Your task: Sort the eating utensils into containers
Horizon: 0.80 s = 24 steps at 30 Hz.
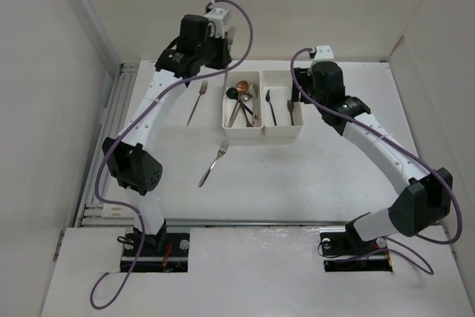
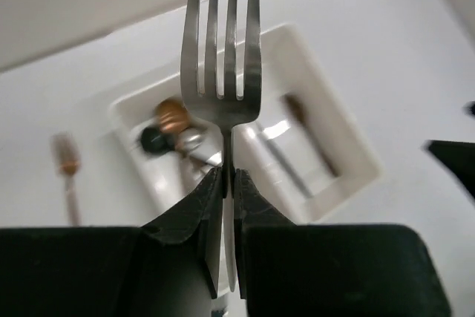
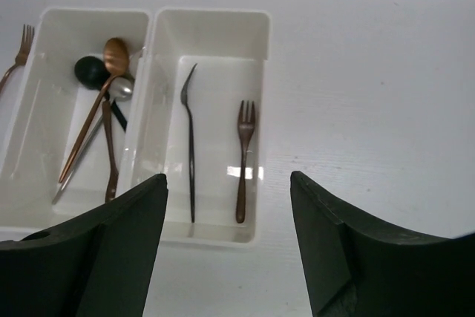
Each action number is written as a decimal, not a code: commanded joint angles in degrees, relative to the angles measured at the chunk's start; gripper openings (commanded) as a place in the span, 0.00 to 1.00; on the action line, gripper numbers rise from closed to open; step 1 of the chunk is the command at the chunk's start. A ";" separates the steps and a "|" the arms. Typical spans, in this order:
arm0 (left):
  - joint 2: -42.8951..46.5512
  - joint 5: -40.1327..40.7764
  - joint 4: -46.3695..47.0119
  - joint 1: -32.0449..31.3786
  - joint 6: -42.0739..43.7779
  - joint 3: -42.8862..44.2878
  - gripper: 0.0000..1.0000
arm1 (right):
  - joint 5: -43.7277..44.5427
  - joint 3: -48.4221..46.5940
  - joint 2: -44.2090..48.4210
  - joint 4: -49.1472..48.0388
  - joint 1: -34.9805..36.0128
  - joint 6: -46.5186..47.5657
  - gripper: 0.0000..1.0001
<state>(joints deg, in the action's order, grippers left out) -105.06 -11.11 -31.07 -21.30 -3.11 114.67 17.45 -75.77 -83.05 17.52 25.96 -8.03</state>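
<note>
While one brown fork [image 1: 197,102] lies loose on the table [image 1: 334,176] just left of the bins and a second fork [image 1: 214,162] lies nearer the arm bases, the left gripper [image 2: 228,176] is clamped tight on the neck of a third fork [image 2: 223,57]. It is raised above the table on the bins' left side in the top view. That fork sits crosswise in the fingers, so its long axis runs across the gripper's own. Next to the right comes the spoon bin [image 3: 96,14], holding the spoons [image 3: 104,102], black, brown and silver, in a loose heap. It lies between the left gripper and where the fork likely belongs. Joined to it on the right is the fork bin [image 3: 211,14], where a black fork [image 3: 190,139] and a brown fork [image 3: 243,161] lie lengthwise, apart from each other. So the carry, as I judge it, goes rightward across the spoon bin. The fork's length must then be turned to match the bin's long side, which sits at a slant to it in the left wrist view. Farthest right, the right gripper [image 3: 228,183] hangs raised close by the fork bin, jaws wide apart with nothing between them. It is nearer that bin, yet the left one has the fork.
</note>
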 commanded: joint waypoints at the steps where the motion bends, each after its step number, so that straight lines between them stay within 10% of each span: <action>1: -4.60 -9.97 8.72 -6.28 -5.39 3.36 0.00 | 2.40 2.37 5.16 -2.84 -2.83 -3.92 0.72; 12: -23.95 -4.18 17.80 -13.50 -9.10 13.73 0.00 | 4.96 6.50 14.74 -0.12 -4.60 -1.55 0.73; 13: -24.75 -4.18 17.80 -13.51 -9.10 13.74 0.07 | 4.96 6.51 15.28 0.41 -4.60 -1.03 0.73; 14: -25.37 -4.18 18.49 -13.51 -9.89 13.74 0.41 | 4.96 7.29 15.28 0.41 -4.60 -1.02 0.73; 17: -23.90 -1.64 17.81 -13.51 -10.42 13.74 0.93 | 4.96 7.92 16.60 1.03 -4.60 -1.02 0.75; 24: -16.42 3.26 13.59 -8.24 -6.66 23.22 1.00 | 2.94 8.44 15.90 0.50 -2.14 2.40 0.75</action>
<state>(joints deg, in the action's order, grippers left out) -132.62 -13.08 -18.06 -33.23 -12.45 131.00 20.99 -67.42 -67.26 19.11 22.26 -8.10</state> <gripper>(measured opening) 0.997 0.744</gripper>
